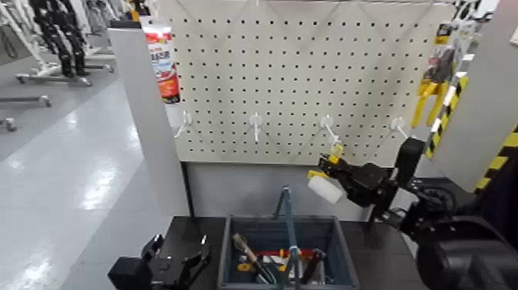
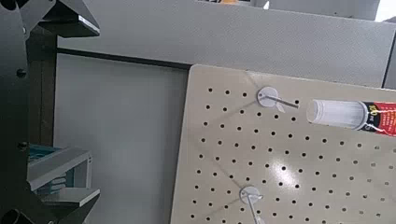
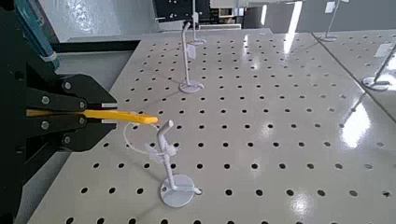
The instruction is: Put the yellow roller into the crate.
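The head view looks forward and down at the pegboard (image 1: 293,77), from the farthest back, and gets all of the crate (image 1: 287,254) below it except the near edge. Both wrist views sit closer to the pegboard and look at it on a slant. All three views share the pegboard's holes and hooks (image 1: 326,122).

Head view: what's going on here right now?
The robot's right gripper is shut on the yellow roller, up in front of the pegboard, close to one of its hooks. The roller is not yet in the crate, which stands below with a brush and other tools inside. The left gripper waits open beside the crate, holding nothing.
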### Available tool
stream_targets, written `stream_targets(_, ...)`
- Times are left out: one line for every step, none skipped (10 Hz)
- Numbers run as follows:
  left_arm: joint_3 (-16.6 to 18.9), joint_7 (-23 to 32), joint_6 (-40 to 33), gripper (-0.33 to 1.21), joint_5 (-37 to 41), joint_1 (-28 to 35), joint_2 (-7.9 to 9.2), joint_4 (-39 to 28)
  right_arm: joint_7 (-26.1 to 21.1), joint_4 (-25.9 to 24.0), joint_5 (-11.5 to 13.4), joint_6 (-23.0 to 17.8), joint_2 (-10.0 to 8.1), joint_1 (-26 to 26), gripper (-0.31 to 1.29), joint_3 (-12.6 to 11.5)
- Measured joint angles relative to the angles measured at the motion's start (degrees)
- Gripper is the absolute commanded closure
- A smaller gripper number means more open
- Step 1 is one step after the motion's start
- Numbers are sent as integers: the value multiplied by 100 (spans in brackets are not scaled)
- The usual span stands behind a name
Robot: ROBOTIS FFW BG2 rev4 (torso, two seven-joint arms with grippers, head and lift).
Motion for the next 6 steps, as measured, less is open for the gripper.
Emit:
stream_targets(1, 0, -3, 10, 0, 5, -1, -3, -12, -206, -23, 68, 19, 108, 128, -53)
stream_targets(1, 0, -8, 10, 0, 7, -6, -6, -25, -397, -39, 137, 36, 205, 128, -114)
stream_targets(1, 0, -9, 10, 0, 7, -8, -7, -42, -579, -55, 195, 51, 300, 128, -172)
stream_targets(1, 0, -9, 10, 0, 7, -9, -7, -60, -757, -78, 245, 65, 386, 128, -219)
stream_targets(5, 0, -9, 10, 0, 11, -9, -7, -83, -1018, -114, 336, 92, 517, 128, -295)
stream_targets(11, 0, -9, 10, 0, 15, -9, -8, -94, -1220, -207, 419, 131, 657, 128, -376)
